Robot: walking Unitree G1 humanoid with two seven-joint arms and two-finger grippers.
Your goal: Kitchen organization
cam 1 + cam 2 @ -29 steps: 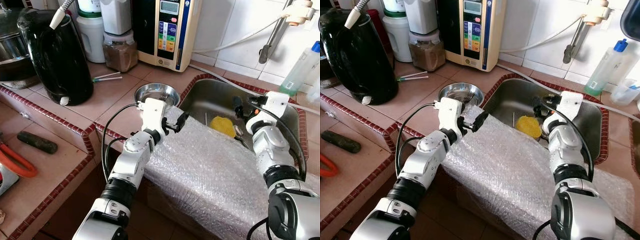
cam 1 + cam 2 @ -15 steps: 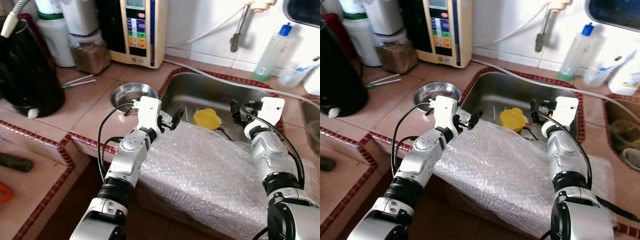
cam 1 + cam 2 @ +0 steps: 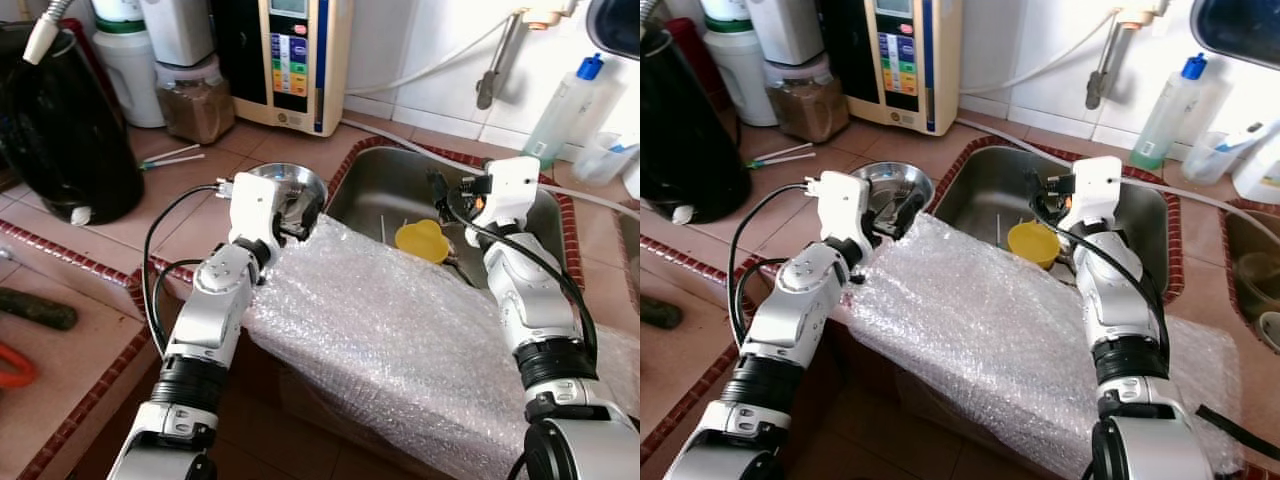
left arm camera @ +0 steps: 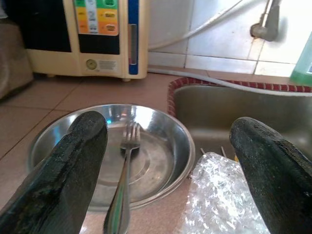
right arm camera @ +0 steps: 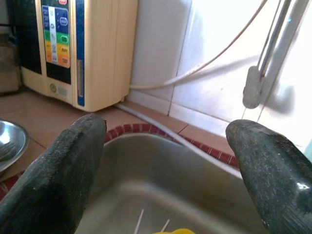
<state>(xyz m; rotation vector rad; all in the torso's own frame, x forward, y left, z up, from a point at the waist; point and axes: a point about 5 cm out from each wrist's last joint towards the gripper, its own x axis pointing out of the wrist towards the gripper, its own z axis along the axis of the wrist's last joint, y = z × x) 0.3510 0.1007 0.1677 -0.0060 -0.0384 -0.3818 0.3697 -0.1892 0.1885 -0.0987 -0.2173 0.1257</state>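
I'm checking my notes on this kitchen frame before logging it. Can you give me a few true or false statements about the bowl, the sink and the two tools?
1. A fork lies in the steel bowl. True.
2. The left tool is shut on the fork. False: its fingers stand apart, hovering just short of the bowl, holding nothing.
3. The yellow item sits on the counter beside the bowl. False: it lies inside the sink.
4. The right tool is open above the sink. True.
5. Bubble wrap covers the sink's front edge. True.
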